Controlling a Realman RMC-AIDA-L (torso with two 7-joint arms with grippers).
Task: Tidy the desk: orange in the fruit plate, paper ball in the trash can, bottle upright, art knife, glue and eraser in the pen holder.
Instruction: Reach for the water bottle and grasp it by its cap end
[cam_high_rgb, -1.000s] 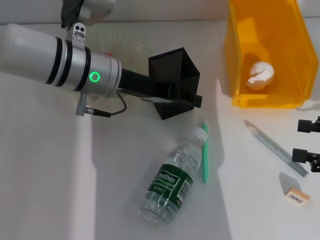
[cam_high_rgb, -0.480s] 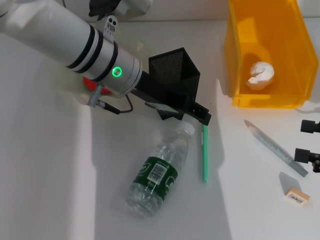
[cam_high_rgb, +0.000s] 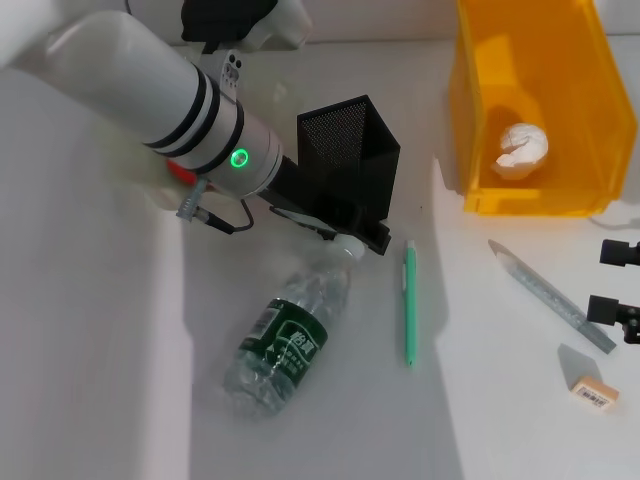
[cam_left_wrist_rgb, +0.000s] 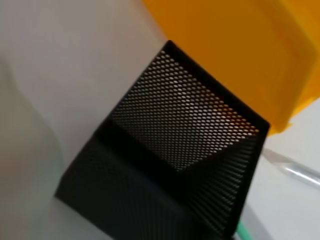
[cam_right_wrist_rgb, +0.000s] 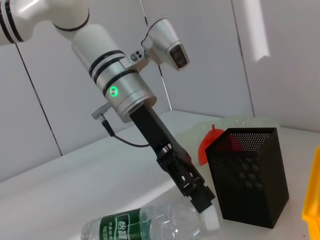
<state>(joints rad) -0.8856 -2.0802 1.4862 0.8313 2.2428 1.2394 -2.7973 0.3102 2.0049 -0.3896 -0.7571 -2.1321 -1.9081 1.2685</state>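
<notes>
A clear bottle (cam_high_rgb: 285, 340) with a green label lies on its side on the white desk, cap toward the black mesh pen holder (cam_high_rgb: 350, 150). My left gripper (cam_high_rgb: 365, 240) is low at the bottle's cap end, touching it; the right wrist view shows the gripper (cam_right_wrist_rgb: 202, 200) right on the cap (cam_right_wrist_rgb: 212, 220). A green pen-shaped stick (cam_high_rgb: 409, 300), a grey art knife (cam_high_rgb: 550, 295) and an eraser (cam_high_rgb: 593, 388) lie to the right. The paper ball (cam_high_rgb: 522, 150) sits in the yellow bin (cam_high_rgb: 480, 110). My right gripper (cam_high_rgb: 615, 285) is open at the right edge. No orange is in view.
A red object (cam_right_wrist_rgb: 212, 145) stands behind the pen holder (cam_right_wrist_rgb: 247, 175), partly hidden by my left arm in the head view. The left wrist view shows the pen holder's mesh (cam_left_wrist_rgb: 180, 125) close up and the yellow bin (cam_left_wrist_rgb: 240, 45) beyond it.
My left arm has swung down and leftward to the bottle's cap. The bottle has rolled and shifted left, away from the green stick. The right gripper has not moved.
</notes>
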